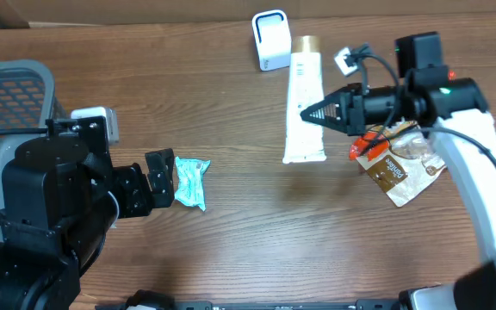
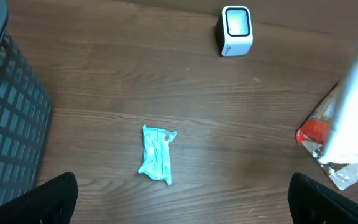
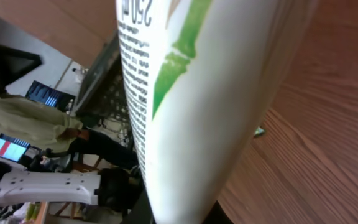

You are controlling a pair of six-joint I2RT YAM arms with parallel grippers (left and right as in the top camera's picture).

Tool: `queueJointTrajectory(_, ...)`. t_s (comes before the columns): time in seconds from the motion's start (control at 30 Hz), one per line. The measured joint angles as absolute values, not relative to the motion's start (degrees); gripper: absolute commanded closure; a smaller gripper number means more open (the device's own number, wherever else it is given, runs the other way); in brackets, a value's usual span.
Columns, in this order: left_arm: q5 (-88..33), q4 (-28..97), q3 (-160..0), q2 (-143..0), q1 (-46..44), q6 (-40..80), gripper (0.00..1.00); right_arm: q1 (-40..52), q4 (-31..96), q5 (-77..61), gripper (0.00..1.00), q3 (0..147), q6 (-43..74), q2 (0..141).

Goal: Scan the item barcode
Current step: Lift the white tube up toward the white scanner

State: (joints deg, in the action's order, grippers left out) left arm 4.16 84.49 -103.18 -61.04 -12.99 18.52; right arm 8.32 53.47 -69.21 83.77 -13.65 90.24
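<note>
The table [image 1: 231, 250] is brown wood-grain board with a smooth, faintly satin face, and the basket [image 1: 7, 95] at its left edge is matt grey-blue plastic mesh. The tube [image 1: 304, 103] is smooth white plastic with a soft gloss and a shiny gold cap [image 1: 305, 41]; the scanner [image 1: 270, 39] near the far edge is glossy white plastic. The packet [image 1: 190, 182] is crinkled teal film, and the pouch [image 1: 403, 168] towards the right edge looks like creased, glossy plastic film.

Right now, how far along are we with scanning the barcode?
Done: the right gripper is shut on the white tube, which looks lifted off the table. In hand: the tube hangs beside the scanner, cap end nearest it; I cannot tell whether a barcode faces it. Left: the scan itself. The teal packet by the open left gripper and the brown pouch lie untouched.
</note>
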Motion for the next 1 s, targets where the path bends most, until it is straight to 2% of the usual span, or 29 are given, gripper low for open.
queueJointTrajectory(0.37, 4.16, 84.49, -103.18, -61.04, -12.99, 18.52, 0.01, 8.29, 51.66, -71.83, 0.97, 83.77, -9.61, 84.33)
queueJointTrajectory(0.67, 4.16, 84.49, -103.18, -61.06, -12.99, 18.52, 0.0, 8.29, 41.91, -69.91, 0.97, 84.49, 6.04, 84.4)
queueJointTrajectory(1.0, 4.16, 84.51, -103.18, -61.04, -12.99, 18.52, 0.0, 10.41, 48.05, -59.64, 0.97, 99.22, 12.23, 90.08)
